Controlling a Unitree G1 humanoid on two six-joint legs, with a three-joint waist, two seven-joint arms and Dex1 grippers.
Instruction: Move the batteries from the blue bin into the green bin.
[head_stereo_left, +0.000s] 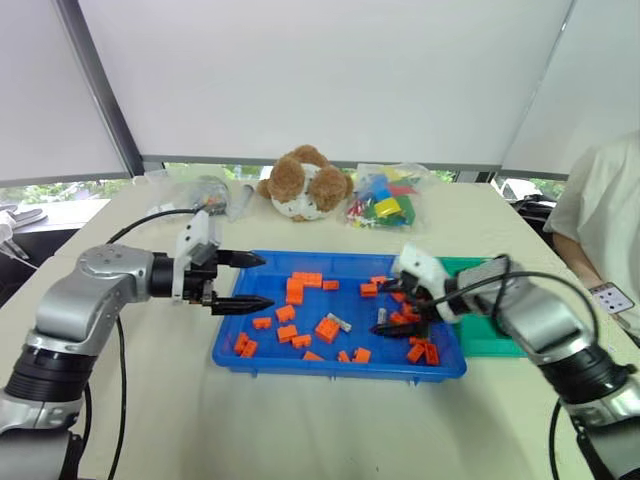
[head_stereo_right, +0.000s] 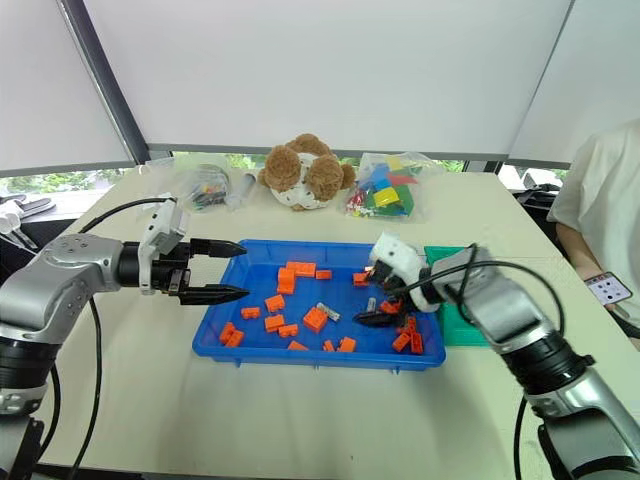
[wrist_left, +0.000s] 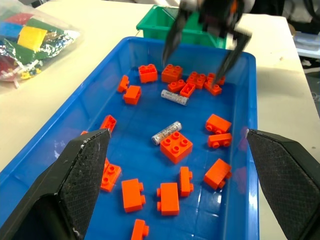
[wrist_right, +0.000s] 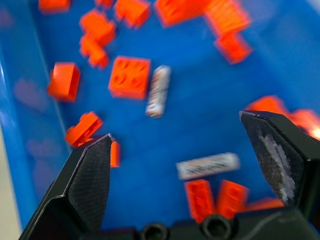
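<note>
The blue bin (head_stereo_left: 232, 352) lies mid-table with orange bricks (head_stereo_left: 326, 328) scattered in it. Two silver batteries lie among them, one (wrist_left: 166, 132) beside a square brick near the middle and one (wrist_left: 174, 97) farther toward the right end. The green bin (head_stereo_left: 497, 338) stands against the blue bin's right end, partly hidden by my right arm. My right gripper (head_stereo_left: 390, 308) hangs open, pointing down over the right part of the blue bin, with the right-hand battery (wrist_right: 207, 165) just below its fingers and nothing held. At the bin's left rim, my left gripper (head_stereo_left: 266, 280) is level, open and empty.
A brown plush bear (head_stereo_left: 305, 185) sits behind the blue bin, with a clear bag of coloured bricks (head_stereo_left: 385, 200) to its right and another clear bag (head_stereo_left: 205, 190) to its left. A person in a white shirt (head_stereo_left: 605, 215) sits at the table's right edge.
</note>
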